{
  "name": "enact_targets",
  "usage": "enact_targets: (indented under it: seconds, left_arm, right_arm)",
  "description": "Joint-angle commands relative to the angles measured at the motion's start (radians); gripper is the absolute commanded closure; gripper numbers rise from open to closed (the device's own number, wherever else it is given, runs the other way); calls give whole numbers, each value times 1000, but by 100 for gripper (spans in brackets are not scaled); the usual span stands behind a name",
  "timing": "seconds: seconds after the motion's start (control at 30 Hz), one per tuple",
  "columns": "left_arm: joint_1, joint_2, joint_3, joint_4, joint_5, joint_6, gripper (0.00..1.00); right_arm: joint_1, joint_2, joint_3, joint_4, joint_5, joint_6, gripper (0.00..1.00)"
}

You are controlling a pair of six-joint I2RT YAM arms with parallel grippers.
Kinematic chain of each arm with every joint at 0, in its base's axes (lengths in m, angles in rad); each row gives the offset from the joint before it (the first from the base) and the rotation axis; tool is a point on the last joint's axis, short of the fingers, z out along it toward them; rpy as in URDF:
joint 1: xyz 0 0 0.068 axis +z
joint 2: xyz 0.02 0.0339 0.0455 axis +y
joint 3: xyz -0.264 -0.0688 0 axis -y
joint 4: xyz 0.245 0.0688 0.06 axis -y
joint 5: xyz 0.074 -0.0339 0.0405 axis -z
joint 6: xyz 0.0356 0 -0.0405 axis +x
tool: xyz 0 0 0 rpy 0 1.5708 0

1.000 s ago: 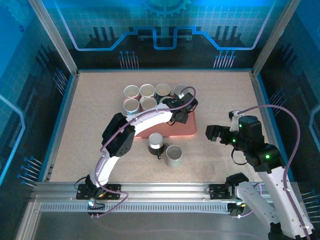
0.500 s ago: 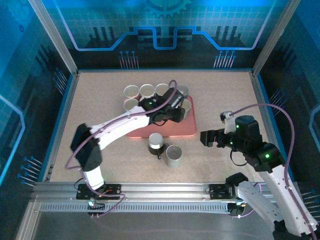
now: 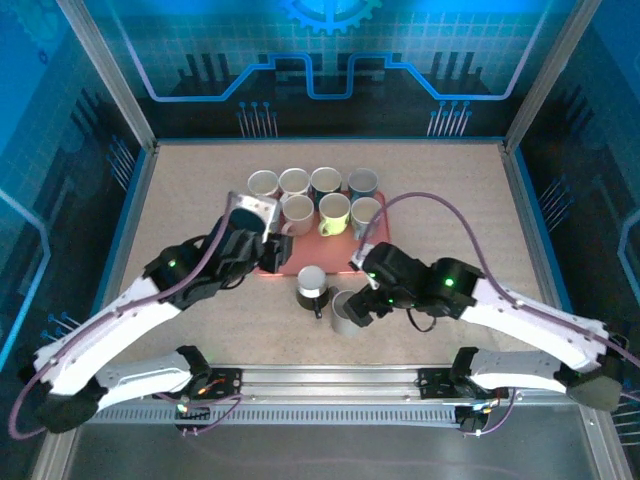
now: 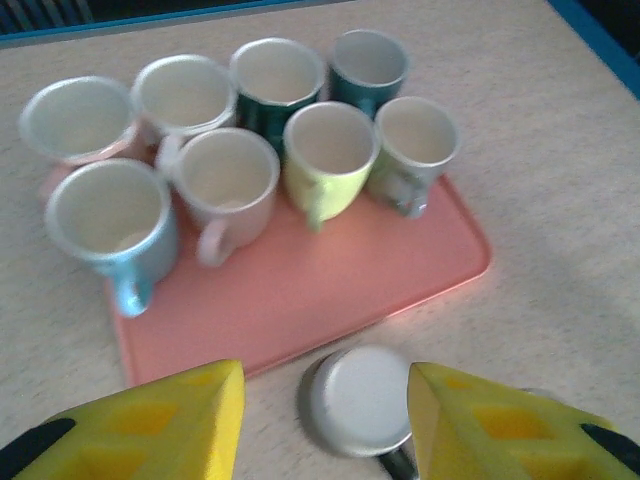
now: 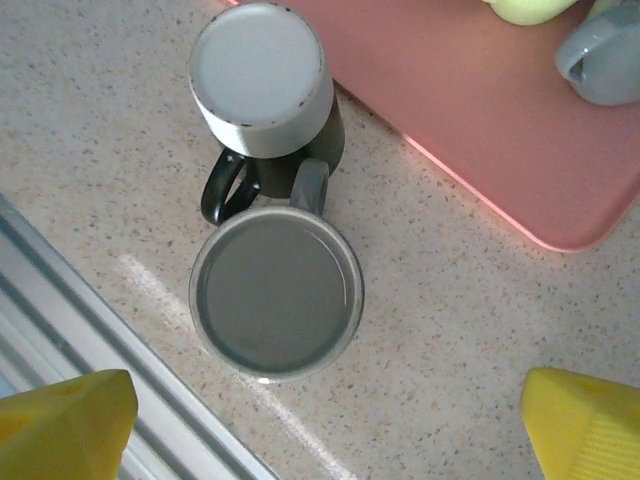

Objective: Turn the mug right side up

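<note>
Left jaws: apart, empty
Right jaws: wide, empty, over grey mug point(image 5: 276, 292)
Risk: seizing it, not adjacent inverted mug point(image 5: 262, 72)

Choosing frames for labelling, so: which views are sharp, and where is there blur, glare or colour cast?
Left wrist: soft throughout, the mugs on the pink tray smeared. Right wrist: crisp on the upside-down mug and grey mug, with a glare streak on the table beside it. Top external: sharp, blue cast from the walls.
</note>
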Motion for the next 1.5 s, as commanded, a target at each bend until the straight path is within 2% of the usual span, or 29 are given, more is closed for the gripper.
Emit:
enact_targets:
  seconds: [0.0,0.17,0.23,0.37,0.53,0.9,1.13,1.37,1.47]
  left_arm:
    - [9,-127,-73,-76,-119,-43,52]
    - [9,-268,-137,-128,-153,-67,51]
    - [9,-313,-168,-125,-154,-69,51]
    - [9,-380,-240,-94,-143,-77,50]
    - [9,-413,-267,-79,-138,-74,50]
    - [9,-465,-269,-143,-115,-86,49]
    - [9,-482,-281,-128,-120,-84,47]
    - [8,-480,-284,-123,-112,-84,47]
    - [8,-479,-288,-120,-112,-84,47]
  right_arm:
    - [39,87,91,-47,111,29,3]
    - [103,189,143,9,177,17,8]
    - [98,202,147,57,142,41,8]
    - [30,324,248,23,-49,130,0]
    - [26,454,322,15,-100,157,0]
    - [5,642,419,8,-65,199,0]
    - [-18,730,459,-24,26,250,0]
    - [-41,784,422,36,-17,250,0]
    - [-48,799,410,66,-44,248,4]
